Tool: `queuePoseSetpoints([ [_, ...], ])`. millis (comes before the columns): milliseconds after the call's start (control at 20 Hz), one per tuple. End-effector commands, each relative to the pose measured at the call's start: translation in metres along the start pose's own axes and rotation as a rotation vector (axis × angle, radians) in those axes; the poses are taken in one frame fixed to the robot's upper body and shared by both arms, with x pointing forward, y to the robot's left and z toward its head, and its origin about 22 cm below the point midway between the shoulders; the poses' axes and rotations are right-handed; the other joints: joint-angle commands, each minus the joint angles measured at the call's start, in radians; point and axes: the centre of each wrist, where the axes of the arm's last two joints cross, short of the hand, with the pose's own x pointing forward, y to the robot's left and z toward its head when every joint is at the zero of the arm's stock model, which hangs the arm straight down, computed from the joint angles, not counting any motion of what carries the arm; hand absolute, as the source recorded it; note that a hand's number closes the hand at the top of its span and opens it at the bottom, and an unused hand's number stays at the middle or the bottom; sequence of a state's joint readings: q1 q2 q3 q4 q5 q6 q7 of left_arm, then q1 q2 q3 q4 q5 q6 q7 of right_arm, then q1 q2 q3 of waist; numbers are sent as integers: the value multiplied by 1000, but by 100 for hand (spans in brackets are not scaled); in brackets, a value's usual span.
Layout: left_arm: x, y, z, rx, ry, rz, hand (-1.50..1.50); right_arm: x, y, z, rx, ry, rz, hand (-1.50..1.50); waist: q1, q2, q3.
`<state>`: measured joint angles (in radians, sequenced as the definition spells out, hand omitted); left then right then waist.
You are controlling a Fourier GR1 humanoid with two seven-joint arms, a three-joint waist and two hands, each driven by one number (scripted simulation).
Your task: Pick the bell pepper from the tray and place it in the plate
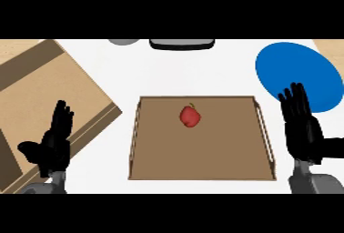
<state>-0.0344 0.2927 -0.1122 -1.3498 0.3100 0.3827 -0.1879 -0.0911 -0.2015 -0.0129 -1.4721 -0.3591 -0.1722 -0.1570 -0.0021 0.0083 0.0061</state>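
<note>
While nothing is holding it, the red bell pepper (190,116) is lying in the far half of the wooden tray (201,175), a little left of the tray's middle, with its small stem pointing away from the robot. It is sitting well apart from every wall, so there is room around it on all sides. It is probably light and fairly stiff, with a smooth, waxy skin that may be slippery, and its rounded shape suggests it could roll if nudged. Taking it across the widest part of the body, with thumb on one side and fingers on the other, looks safer than pinching the thin stem.

Just past the tray's right far corner, the blue plate (302,68) is waiting on the white worktop (181,73). The right hand (300,125) is hovering beside the tray's right wall, fingers (295,98) straight and holding nothing, overlapping the plate's near edge. The left hand (52,143) is resting left of the tray, likewise spread and empty.
</note>
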Motion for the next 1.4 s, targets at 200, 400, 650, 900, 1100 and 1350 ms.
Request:
queuePoseSetpoints([
  [200, 72, -17, -22, -374, -321, -158, 0, -51, 7, 1, -181, 697, -85, -150, 30, 10, -5],
  [400, 88, -45, -21, -546, -376, -159, 0, -48, -30, -3, -42, 823, 551, -150, 82, 32, -21],
  [650, 96, -55, -22, -654, -362, -179, 0, -5, -15, -48, 36, 855, 977, -150, 130, 20, -21],
  [900, 101, -59, -26, -689, -345, -182, 0, 30, 74, -96, 57, 1015, 1109, -150, 127, 9, -14],
  [1100, 109, -51, -31, -685, -352, -187, 0, 45, 138, -120, 83, 1199, 1119, -150, 113, 7, -10],
  [1350, 107, -57, -26, -667, -346, -175, 0, 44, 174, -136, 172, 1392, 979, -150, 88, 8, -8],
])
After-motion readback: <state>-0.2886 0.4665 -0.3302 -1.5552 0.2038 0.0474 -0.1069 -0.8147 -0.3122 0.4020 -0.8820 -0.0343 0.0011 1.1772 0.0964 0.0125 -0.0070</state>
